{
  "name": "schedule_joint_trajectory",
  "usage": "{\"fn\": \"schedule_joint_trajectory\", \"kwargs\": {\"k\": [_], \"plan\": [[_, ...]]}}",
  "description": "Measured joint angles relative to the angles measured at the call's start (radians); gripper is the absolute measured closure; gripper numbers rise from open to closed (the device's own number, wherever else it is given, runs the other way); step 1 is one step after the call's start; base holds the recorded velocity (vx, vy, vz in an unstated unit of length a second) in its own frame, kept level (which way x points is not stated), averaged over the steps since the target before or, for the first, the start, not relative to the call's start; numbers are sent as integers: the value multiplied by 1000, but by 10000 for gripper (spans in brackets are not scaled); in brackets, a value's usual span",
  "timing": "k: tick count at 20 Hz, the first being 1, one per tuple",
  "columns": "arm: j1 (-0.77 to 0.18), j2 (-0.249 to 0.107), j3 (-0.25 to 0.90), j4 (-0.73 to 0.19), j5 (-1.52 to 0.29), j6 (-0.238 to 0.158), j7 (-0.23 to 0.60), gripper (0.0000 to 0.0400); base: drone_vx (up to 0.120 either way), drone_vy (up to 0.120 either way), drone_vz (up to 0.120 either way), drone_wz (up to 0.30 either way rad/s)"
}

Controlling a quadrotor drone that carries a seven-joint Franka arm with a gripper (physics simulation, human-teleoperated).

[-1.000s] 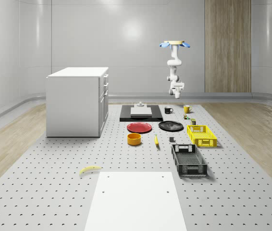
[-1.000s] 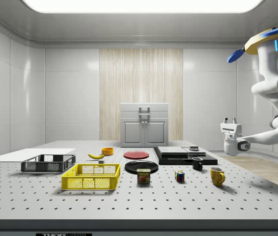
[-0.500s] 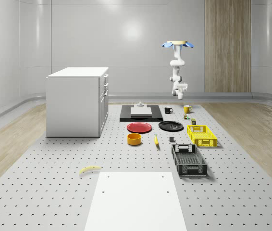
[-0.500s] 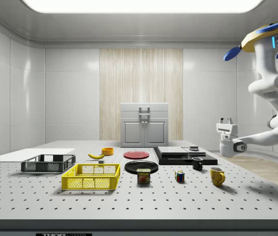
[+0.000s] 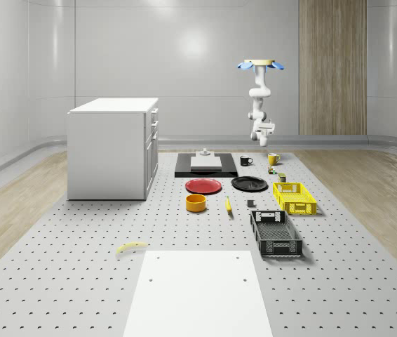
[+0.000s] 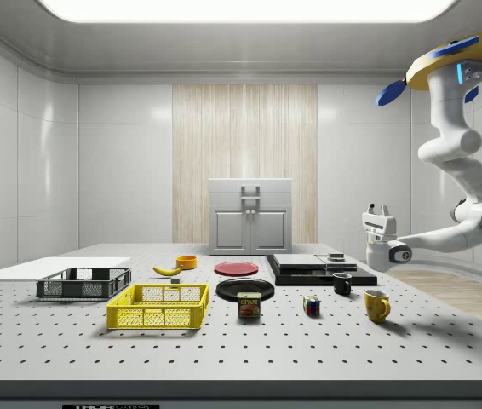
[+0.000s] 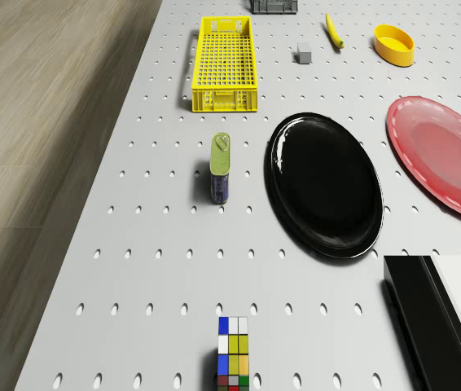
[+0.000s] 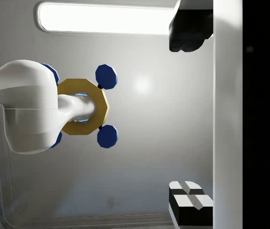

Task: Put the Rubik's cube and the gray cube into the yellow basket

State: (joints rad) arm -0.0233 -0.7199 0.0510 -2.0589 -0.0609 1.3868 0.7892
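The Rubik's cube (image 7: 234,352) (image 6: 311,306) (image 5: 272,169) stands on the perforated table near its far end. The small gray cube (image 7: 303,53) (image 5: 250,203) sits beside the yellow basket (image 7: 225,63) (image 6: 157,307) (image 5: 294,197), which holds nothing. The drone (image 5: 259,64) (image 6: 450,64) (image 8: 82,107) hovers high over the far end of the table. My gripper (image 6: 378,210) (image 5: 264,132) (image 8: 185,119) hangs well above the table with its fingers turned upward, open and holding nothing. It is above and behind the Rubik's cube.
A spam can (image 7: 220,167) lies between the Rubik's cube and the basket. A black plate (image 7: 324,183), a red plate (image 7: 446,155) and a black slab (image 7: 434,309) lie alongside. A yellow mug (image 6: 376,304), a black mug (image 6: 342,284), a black basket (image 5: 276,233) and a cabinet (image 5: 111,147) also stand here.
The drone and arm have drifted toward the side view's left, carrying the gripper with them at about the same height. The table objects have not moved.
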Motion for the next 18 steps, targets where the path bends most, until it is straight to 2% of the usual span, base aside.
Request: {"fn": "schedule_joint_trajectory", "kwargs": {"k": [6, 11, 14, 18], "plan": [[-25, -6, 80, -14, -112, 6, 15, 0, 120, 0, 0, 0], [-75, -19, 236, -65, -337, 17, 48, 0, 120, 0, -120, 0], [-130, -39, 391, -151, -568, 29, 89, 0, 120, 0, -120, 0], [-245, -89, 645, -373, -992, 41, 196, 0, 120, 0, -120, 0]]}}
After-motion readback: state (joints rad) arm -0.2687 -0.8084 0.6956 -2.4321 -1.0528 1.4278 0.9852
